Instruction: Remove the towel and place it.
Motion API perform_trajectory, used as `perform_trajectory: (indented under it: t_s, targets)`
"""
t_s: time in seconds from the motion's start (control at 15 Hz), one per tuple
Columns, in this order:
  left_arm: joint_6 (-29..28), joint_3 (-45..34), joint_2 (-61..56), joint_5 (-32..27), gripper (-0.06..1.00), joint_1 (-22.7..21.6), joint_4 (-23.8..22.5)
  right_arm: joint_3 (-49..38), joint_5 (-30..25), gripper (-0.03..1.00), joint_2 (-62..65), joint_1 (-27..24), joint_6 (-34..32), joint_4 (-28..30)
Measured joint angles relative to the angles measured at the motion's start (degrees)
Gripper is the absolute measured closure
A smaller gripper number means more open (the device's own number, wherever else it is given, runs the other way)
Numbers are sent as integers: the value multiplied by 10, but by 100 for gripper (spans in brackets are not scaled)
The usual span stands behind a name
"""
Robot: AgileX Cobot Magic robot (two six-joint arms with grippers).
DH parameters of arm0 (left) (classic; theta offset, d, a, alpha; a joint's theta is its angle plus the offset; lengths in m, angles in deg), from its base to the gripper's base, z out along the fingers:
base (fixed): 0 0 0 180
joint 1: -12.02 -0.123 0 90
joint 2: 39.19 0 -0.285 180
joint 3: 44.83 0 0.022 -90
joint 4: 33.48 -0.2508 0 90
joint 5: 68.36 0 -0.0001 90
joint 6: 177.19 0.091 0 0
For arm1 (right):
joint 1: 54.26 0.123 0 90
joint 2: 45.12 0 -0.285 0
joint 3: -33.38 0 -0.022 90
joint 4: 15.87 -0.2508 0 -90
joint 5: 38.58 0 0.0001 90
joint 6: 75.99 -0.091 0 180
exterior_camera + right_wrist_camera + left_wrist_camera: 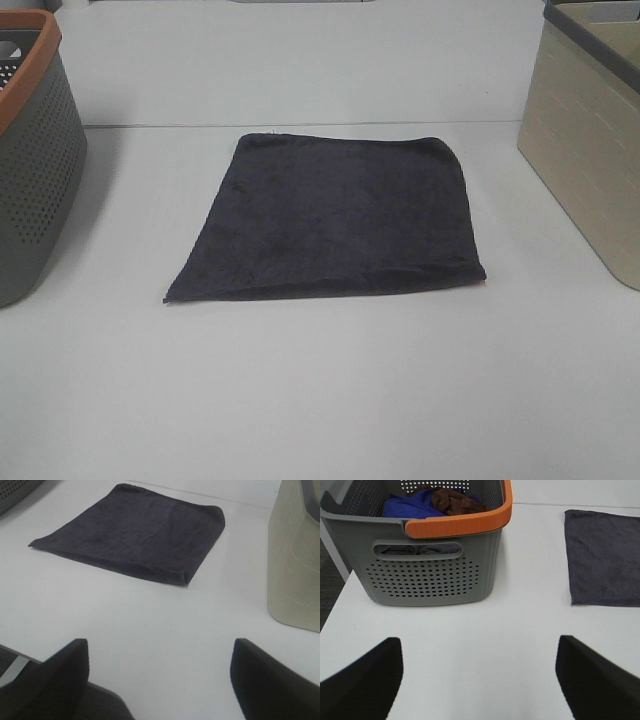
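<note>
Across the white worktop [320,400], which fills almost every view, a faint seam runs parallel to the far edge. Dark flooring shows past the table's left edge in the left wrist view and past its near edge in the right wrist view.

Next in size, a grey perforated basket [35,170] with an orange rim stands at the left edge, and a beige bin [590,140] with a dark rim stands at the right edge.

Between them, at the middle of the worktop and apart from both, lies the towel [335,215]. It is dark charcoal plush, spread flat, roughly rectangular but skewed, with its near left corner reaching toward the near edge. A tiny white speck sits at its far left corner. The near edge looks folded, with a thicker lip at the near right corner.

Only the left wrist view looks into the basket, showing a blue cloth [410,505] and a brown cloth [452,500] bundled inside, plus a handle slot in the wall.

The left gripper [480,680] hovers over bare table beside the basket, jaws spread wide and holding nothing. The right gripper [160,680] hangs near the near edge, likewise released and empty, with the towel well ahead of it. Neither gripper appears in the high view.
</note>
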Motion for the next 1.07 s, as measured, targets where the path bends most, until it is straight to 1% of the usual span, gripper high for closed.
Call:
perform_trajectory:
  t_s: [0.33, 1.07]
  targets:
    - [12, 0, 0, 0, 17, 0, 2, 0, -1, 20, 2, 0, 3, -4]
    - [14, -1, 0, 0, 17, 0, 2, 0, -1, 20, 2, 0, 3, -4]
